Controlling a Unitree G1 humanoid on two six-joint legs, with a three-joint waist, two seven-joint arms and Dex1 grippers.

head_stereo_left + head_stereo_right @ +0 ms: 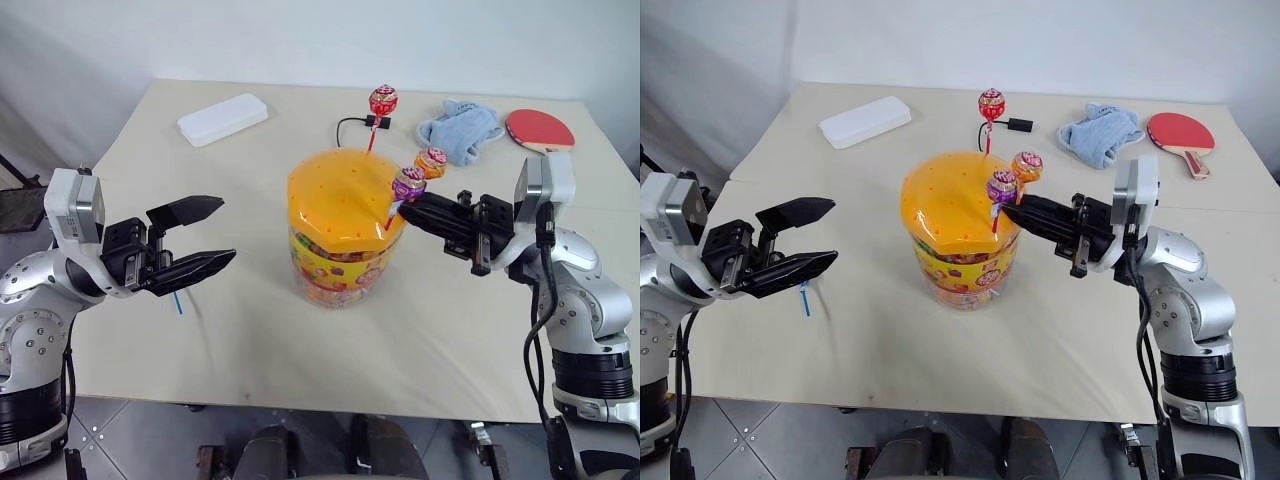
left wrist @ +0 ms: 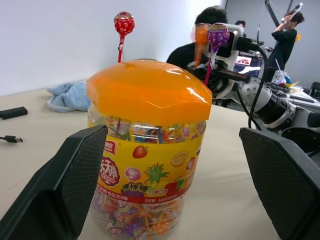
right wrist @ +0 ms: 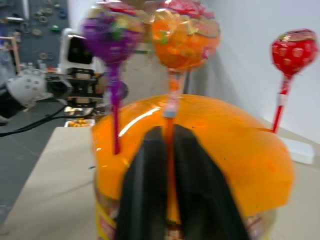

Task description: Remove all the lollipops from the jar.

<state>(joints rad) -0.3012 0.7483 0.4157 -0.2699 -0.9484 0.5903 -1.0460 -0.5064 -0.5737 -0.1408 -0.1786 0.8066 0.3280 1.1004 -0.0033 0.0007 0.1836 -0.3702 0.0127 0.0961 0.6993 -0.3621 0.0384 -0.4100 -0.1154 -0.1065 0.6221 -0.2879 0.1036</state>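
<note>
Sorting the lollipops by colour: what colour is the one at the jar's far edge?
Red lollipop; the left wrist view shows it best.

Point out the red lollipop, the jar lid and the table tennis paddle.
red lollipop [image 1: 383, 100], left eye view, on its wrapped head.
jar lid [image 1: 340, 195], left eye view, on the dome's top.
table tennis paddle [image 1: 538, 128], left eye view, on the red blade.

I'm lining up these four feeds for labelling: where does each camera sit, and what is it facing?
Left eye and right eye views: on the head, looking down over the table; both arms show.
Left wrist view: between the open left claw's fingers, facing the jar.
Right wrist view: along the right claw, shut on the orange lollipop's stick.
Shared: jar, red lollipop.
</note>
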